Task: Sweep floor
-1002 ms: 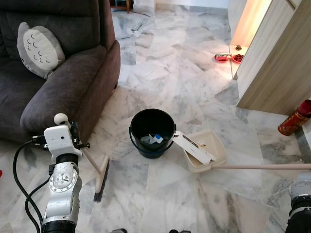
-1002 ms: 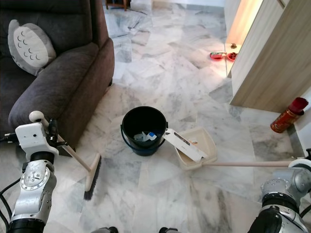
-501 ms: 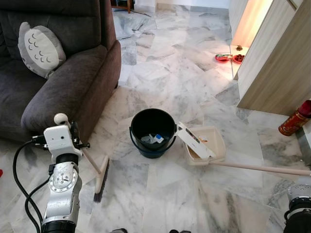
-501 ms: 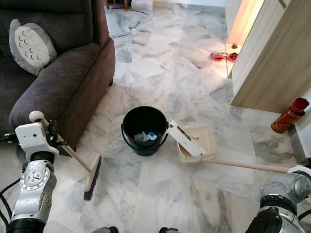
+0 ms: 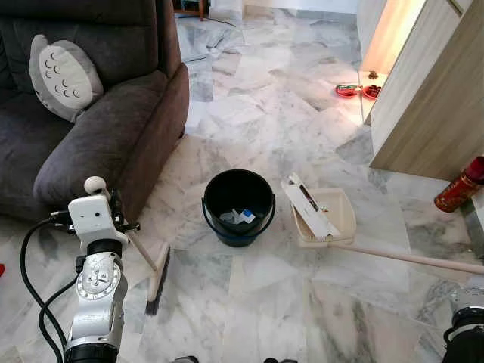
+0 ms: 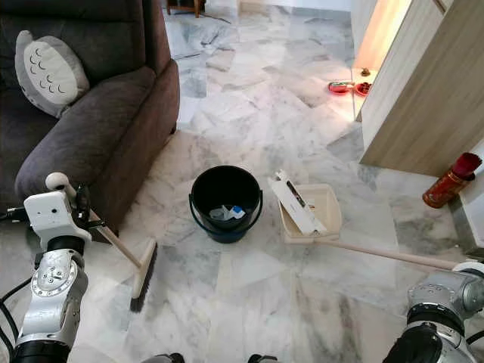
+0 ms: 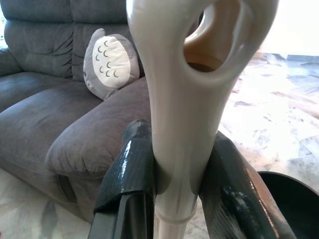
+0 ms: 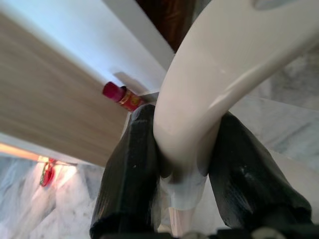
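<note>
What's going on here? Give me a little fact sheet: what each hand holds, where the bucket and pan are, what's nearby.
left gripper: shut on broom handle
right gripper: shut on dustpan handle
broom head: on floor beside sofa
bucket: upright, scraps inside
dustpan: on floor right of bucket, white carton in it
nearby: red can by cabinet

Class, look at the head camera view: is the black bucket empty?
No, the black bucket holds some scraps, white and blue, lying at its bottom.
</note>
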### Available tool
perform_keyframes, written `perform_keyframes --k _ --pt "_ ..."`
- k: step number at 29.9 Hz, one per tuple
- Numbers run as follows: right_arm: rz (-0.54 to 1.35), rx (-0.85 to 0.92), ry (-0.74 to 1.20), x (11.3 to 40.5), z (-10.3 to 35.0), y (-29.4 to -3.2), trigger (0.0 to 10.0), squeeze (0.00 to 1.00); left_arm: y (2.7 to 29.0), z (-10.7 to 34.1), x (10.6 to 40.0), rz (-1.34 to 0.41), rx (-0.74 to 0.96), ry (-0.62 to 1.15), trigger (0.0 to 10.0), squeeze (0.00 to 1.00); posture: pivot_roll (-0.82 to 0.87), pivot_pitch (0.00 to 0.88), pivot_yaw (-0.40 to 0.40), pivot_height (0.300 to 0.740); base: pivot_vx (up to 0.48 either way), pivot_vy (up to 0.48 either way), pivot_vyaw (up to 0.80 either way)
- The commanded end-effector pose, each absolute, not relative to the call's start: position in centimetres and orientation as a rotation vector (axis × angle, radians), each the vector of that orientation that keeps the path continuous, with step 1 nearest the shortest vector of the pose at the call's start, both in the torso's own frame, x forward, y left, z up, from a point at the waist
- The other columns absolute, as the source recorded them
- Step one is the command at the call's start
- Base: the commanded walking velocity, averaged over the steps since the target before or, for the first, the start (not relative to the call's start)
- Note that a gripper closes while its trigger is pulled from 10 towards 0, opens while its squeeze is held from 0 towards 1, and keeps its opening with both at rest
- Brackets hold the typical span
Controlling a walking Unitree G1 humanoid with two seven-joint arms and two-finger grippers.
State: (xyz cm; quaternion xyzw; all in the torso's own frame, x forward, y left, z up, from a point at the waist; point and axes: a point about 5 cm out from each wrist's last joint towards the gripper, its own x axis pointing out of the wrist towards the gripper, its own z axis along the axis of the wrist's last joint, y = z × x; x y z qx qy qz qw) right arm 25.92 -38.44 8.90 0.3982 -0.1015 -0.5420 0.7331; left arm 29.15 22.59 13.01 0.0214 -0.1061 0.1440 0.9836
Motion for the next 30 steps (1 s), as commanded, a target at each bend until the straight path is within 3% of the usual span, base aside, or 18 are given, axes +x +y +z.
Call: perform_keyframes --k 1,15,30 --pt "-1.121 0.870 -0.320 27.1 11.1 -38.6 10.0 0.00 22.7 13.9 29.2 0.283 0.063 -0.265 10.0 0.00 0.08 0.129 -0.008 0.740 0.000 0.000 0.00" --pt "-0.826 0.832 -0.285 32.3 12.5 -32.3 10.0 0.00 22.4 14.1 29.1 0.269 0.075 -0.281 10.0 0.00 0.09 0.118 -0.013 0.740 0.000 0.000 0.00" --pt "-0.613 0.832 -0.311 36.7 16.9 -28.2 10.0 0.00 22.1 14.2 29.2 0.261 0.076 -0.292 10.0 0.00 0.09 0.117 -0.020 0.740 0.000 0.000 0.00"
